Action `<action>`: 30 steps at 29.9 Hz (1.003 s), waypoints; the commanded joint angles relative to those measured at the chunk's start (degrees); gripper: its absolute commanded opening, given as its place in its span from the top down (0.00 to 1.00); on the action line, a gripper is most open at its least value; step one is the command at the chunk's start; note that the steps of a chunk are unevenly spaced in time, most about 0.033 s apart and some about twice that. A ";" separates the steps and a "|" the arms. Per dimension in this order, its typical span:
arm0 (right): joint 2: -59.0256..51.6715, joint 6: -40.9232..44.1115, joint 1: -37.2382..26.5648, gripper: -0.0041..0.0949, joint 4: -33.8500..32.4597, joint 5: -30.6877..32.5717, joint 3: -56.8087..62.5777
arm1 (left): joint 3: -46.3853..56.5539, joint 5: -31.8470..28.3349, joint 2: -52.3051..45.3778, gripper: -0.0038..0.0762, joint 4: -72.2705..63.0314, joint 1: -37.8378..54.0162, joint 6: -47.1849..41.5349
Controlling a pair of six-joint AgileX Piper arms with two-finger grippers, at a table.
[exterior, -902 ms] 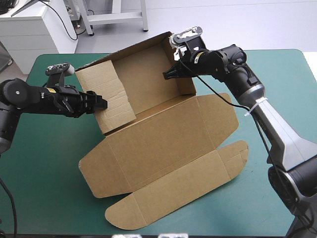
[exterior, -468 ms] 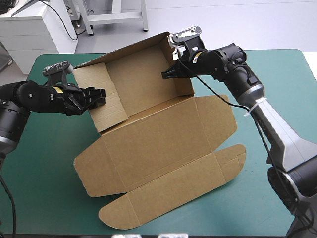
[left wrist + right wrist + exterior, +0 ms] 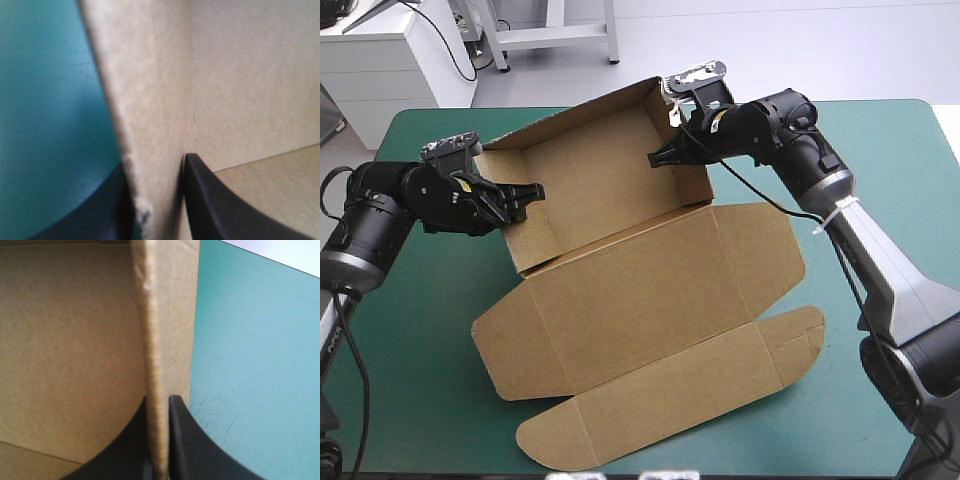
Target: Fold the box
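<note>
- Right now you are at the wall-raising step. The box (image 3: 650,290) sits mid-table (image 3: 420,380), its far half stood up as an open tray and its lid (image 3: 660,395) lying flat toward the near edge.
- Your left pincer (image 3: 528,191) is still closing on the left end wall (image 3: 535,232), with the board between its fingers from outside to inside.
- Your right pincer (image 3: 656,157) is pinching the right end wall (image 3: 698,185) the same way, near its upper edge.
- Both end walls look close to upright, but I see nothing locking them. If you let go, they may well flop outward.
- Next, I judge, you need to keep both end walls square to the far wall (image 3: 600,160) and get them tucked so the tray holds its shape.
- Move both arms together, or the board may twist or tear.
</note>
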 commanded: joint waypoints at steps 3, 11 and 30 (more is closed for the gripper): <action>-3.60 0.30 0.50 0.97 6.49 0.62 -2.26 | -1.41 -6.07 -0.53 0.96 -0.13 -0.49 -0.59; -4.81 2.13 0.50 0.97 -5.27 9.50 -2.26 | -3.51 -7.26 0.10 0.96 0.88 -0.49 2.87; -4.28 9.36 0.13 0.97 -12.92 16.95 6.50 | -19.14 6.69 13.14 0.96 8.28 -5.15 6.03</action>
